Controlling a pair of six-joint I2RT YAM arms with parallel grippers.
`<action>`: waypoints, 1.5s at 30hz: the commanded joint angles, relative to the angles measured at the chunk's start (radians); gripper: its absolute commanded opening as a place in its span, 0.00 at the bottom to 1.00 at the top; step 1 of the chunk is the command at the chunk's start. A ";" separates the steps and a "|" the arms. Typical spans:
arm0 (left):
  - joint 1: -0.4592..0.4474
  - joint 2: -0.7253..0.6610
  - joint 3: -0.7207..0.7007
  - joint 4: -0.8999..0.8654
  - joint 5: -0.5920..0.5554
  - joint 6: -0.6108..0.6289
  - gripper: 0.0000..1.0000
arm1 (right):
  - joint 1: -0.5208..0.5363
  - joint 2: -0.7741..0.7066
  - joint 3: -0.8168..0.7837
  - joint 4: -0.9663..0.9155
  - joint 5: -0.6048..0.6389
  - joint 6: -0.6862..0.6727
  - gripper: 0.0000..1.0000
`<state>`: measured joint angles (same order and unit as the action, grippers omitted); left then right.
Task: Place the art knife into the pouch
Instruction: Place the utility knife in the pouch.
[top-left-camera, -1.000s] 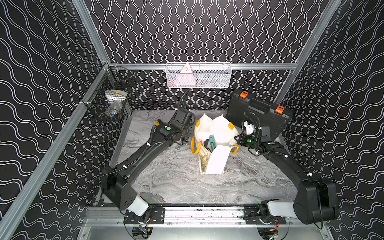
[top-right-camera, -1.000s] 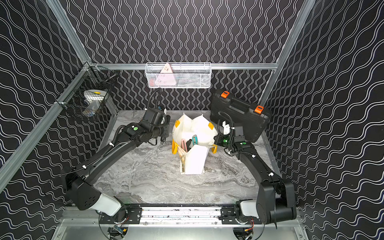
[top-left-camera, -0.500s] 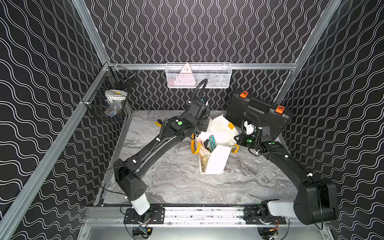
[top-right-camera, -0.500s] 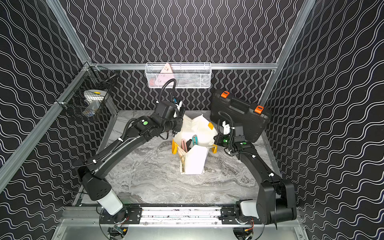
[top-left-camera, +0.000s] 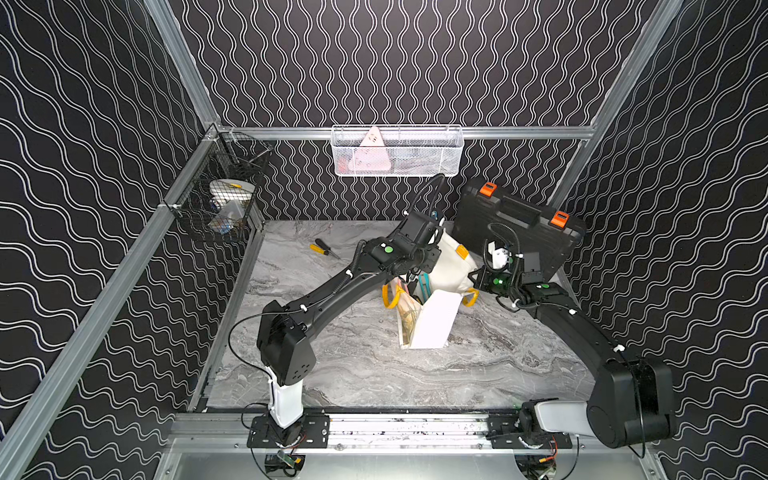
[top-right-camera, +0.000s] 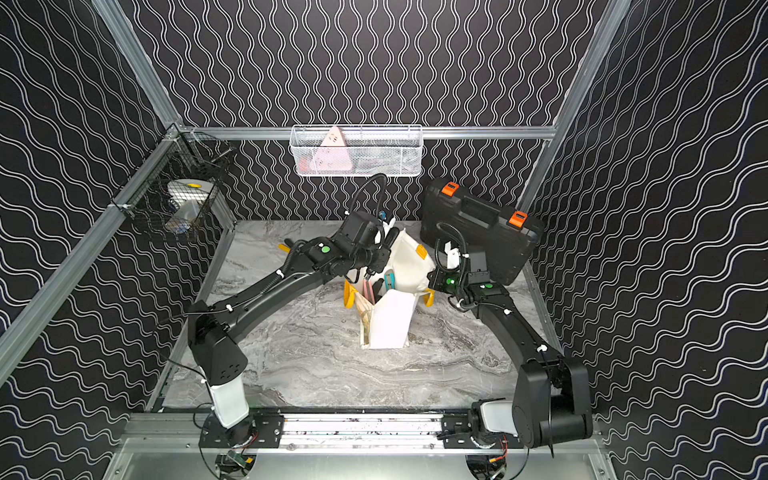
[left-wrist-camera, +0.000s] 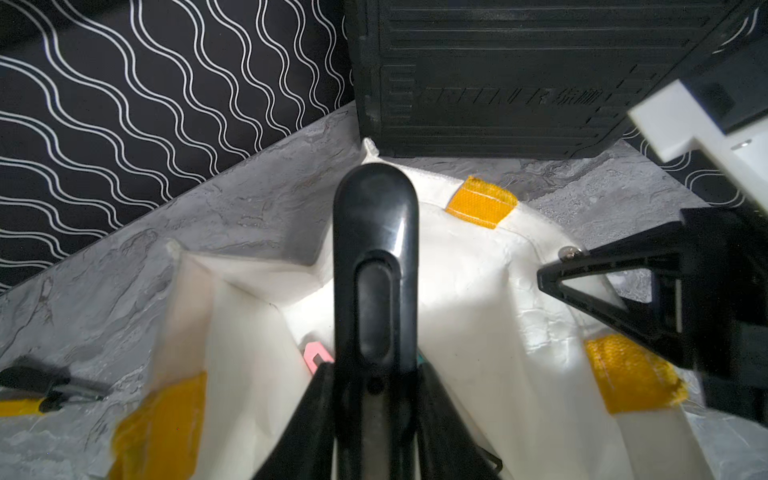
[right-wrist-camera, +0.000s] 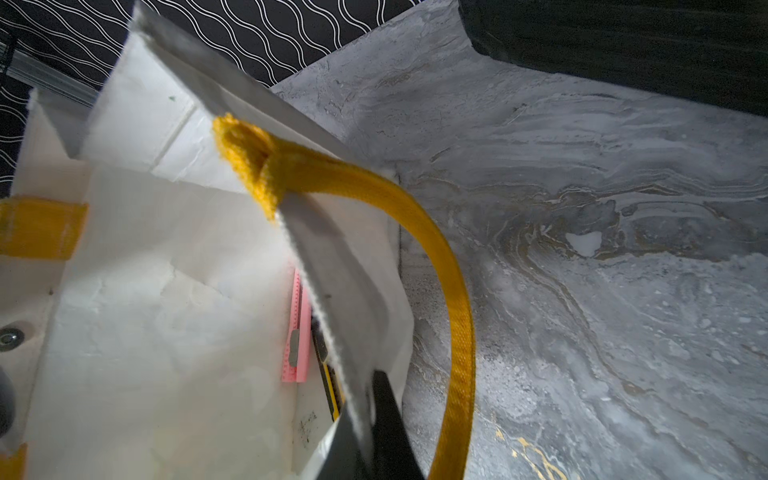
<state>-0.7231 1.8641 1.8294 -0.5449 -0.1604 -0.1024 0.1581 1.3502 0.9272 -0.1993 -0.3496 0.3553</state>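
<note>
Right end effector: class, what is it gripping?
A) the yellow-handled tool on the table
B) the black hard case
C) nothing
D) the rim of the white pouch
D: in the right wrist view the right end effector is shut on the rim of the pouch, next to its yellow handle.
</note>
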 joint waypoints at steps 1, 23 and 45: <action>-0.004 0.014 -0.038 0.119 0.057 0.047 0.28 | 0.001 -0.002 0.006 0.006 -0.002 0.002 0.00; -0.010 0.180 -0.028 0.141 0.144 0.121 0.27 | 0.001 0.008 -0.006 0.016 0.001 0.001 0.00; -0.009 0.208 -0.151 0.174 0.140 0.095 0.25 | 0.001 0.006 -0.011 0.015 -0.001 -0.001 0.00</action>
<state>-0.7322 2.0842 1.6997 -0.3939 -0.0261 0.0006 0.1577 1.3575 0.9184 -0.1879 -0.3489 0.3553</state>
